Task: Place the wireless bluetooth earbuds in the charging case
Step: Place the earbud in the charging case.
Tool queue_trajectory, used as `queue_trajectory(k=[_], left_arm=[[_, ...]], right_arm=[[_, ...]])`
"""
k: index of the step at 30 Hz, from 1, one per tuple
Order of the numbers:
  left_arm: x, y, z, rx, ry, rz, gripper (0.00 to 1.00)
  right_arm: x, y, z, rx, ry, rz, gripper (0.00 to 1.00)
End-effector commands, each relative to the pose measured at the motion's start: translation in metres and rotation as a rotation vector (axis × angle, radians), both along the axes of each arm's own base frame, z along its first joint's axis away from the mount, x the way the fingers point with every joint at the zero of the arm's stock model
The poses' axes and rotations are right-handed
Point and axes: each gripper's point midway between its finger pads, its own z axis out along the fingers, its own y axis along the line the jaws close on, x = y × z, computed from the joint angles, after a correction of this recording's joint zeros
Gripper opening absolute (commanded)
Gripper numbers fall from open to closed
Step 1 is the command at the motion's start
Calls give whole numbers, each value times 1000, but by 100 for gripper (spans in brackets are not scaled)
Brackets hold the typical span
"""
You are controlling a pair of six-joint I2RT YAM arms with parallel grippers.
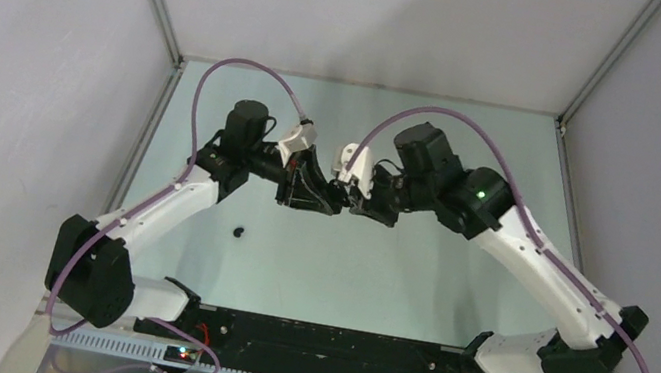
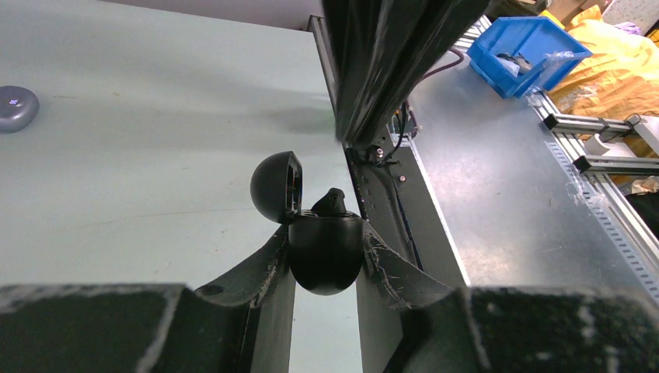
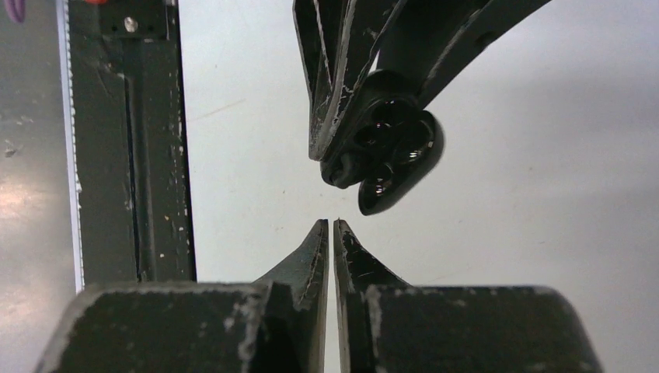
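Note:
In the left wrist view my left gripper (image 2: 326,256) is shut on the round black charging case (image 2: 326,260), held up off the table. The case's lid (image 2: 273,186) is swung open, and one black earbud (image 2: 332,202) pokes out of its top. The right wrist view shows the same case (image 3: 381,140) from its open side, with glossy dark shapes in its wells and the lid (image 3: 404,183) hanging down. My right gripper (image 3: 332,224) is shut close to the case, with nothing between its fingers. In the top view the two grippers meet mid-table (image 1: 341,201), and a tiny black earbud (image 1: 239,230) lies alone on the table.
A grey-lilac rounded case (image 2: 15,107) lies on the table, far left in the left wrist view. The black base rail (image 3: 128,140) runs along the near table edge. A blue bin (image 2: 528,47) stands off the table beyond the metal frame.

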Motion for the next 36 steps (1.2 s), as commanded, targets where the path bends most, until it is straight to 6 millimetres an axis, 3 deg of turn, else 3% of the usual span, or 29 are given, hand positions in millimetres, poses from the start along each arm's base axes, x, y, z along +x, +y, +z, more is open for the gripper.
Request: queue_trajectory(k=[1,11,25,29,32,36], left_arm=[[1,-1,24,-47,-109,-14,0],[-1,-1,20,-36,-82,-17,0],[-2,0,22,-37,-88,-16,0],[3,4,21,-35,-97,4,0],[9,8,23,-35,-106,32,0],[21,21,29,-36,-132,99,0]], right_arm=[[13,13,-16,-24,-25,-12,8],[24,25,-17,-36,-58,-38,6],[10,40,-35,-157,-96,3,6],[7,26,-13,-144,-140,1,6],[1,11,24,-77,-178,-6,7],[1,-7,61,15,-193,-29,16]])
